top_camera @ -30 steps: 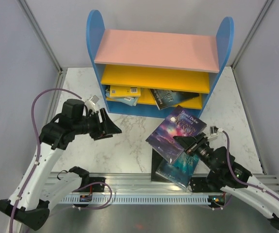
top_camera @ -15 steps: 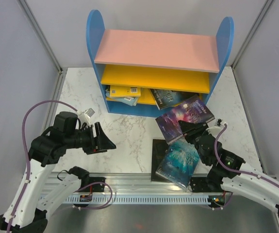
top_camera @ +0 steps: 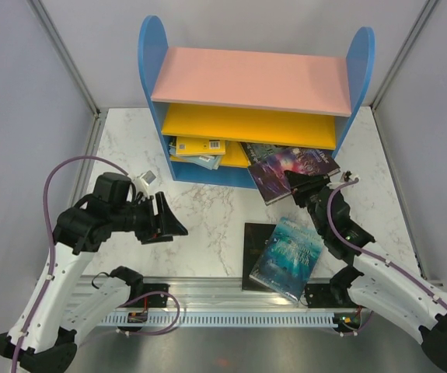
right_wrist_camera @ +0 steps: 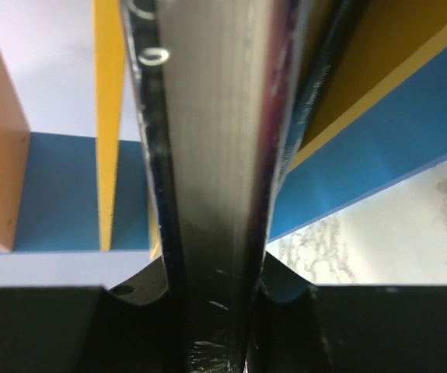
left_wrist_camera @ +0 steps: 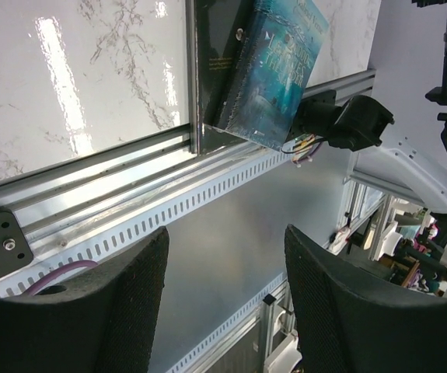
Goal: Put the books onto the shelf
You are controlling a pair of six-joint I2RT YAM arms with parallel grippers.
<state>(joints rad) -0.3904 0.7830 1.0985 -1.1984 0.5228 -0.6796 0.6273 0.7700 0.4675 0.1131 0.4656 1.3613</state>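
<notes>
Two at 5 o'clock: teal book over black book. One purple book pinched by right gripper; perhaps three on shelf. Left gripper spread, empty.

The black book lies mostly hidden under the teal book. The yellow board covers the far parts of the yellow books. In the right wrist view the purple book shows only a blurred edge.
</notes>
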